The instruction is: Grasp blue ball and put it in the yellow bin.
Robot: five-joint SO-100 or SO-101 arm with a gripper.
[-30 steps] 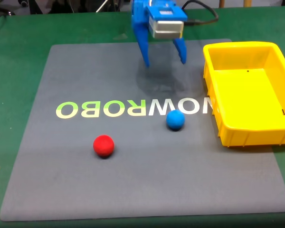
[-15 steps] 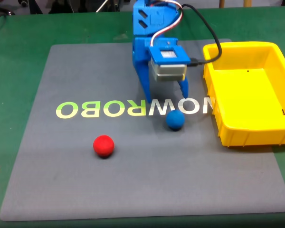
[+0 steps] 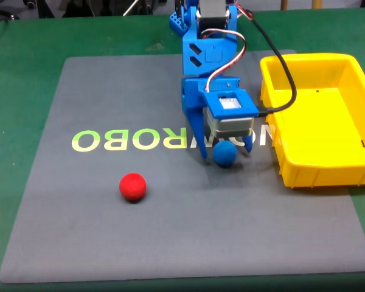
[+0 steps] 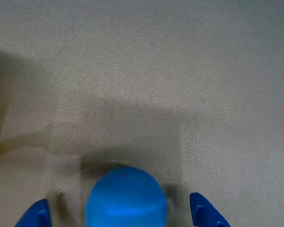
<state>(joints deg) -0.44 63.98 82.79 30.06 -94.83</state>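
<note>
Blue ball (image 4: 126, 197) cut off at frame bottom, between spread gripper (image 4: 120, 215) tips

Grey mat (image 3: 109, 231) carried large upside-down lettering (image 3: 134, 140) in the fixed view, reading "ROBO" in pale green, then white letters partly hidden by the arm. No other legible text.
</note>
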